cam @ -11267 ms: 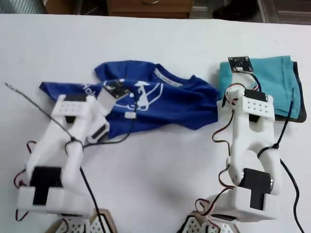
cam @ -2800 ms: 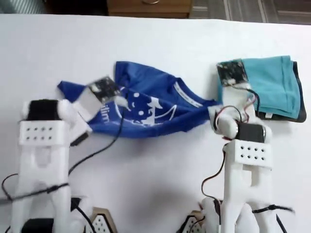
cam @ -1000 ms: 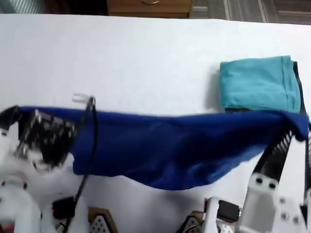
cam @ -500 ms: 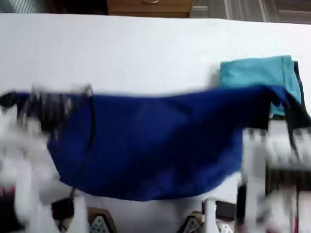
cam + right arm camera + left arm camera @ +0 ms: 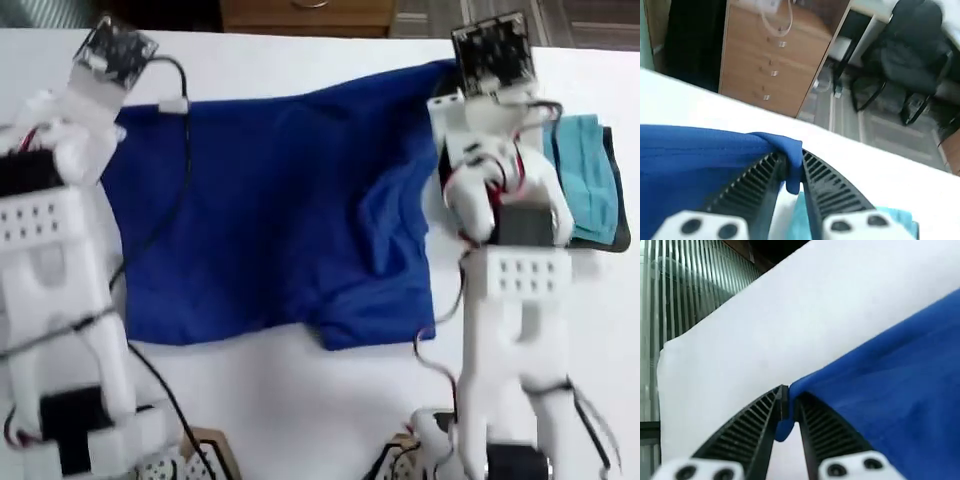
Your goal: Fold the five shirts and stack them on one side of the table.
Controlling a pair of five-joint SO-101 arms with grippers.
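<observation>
near hem: the blue shirt lies spread on the table, its near edge toward the arm bases. that edge is flat on the left and rumpled into a fold on the right.
long axis: the shirt runs left to right, its far edge stretched between the two grippers.
direction from grippers: the whole shirt body lies nearer the bases than both grippers, so my guess is that any fold must carry the far edge back over the cloth.
left gripper: clenched on the far left corner of the blue shirt, a tuft of cloth pinched between the fingers.
right gripper: clamped on the far right corner, blue cloth bunched over the fingertips.
stack: a folded teal shirt rests on a dark garment at the right side of the table, just beside the right gripper.
nearer arm: the right arm is close to the stack and the left arm is well apart from it.
hidden: in the high view the wrist boards cover both sets of fingertips, and the right arm covers part of the teal shirt.
hard to make out: i cannot tell where the collar and sleeves lie, or whether more shirts sit under the dark garment.
far: a wooden drawer cabinet stands beyond the table.
</observation>
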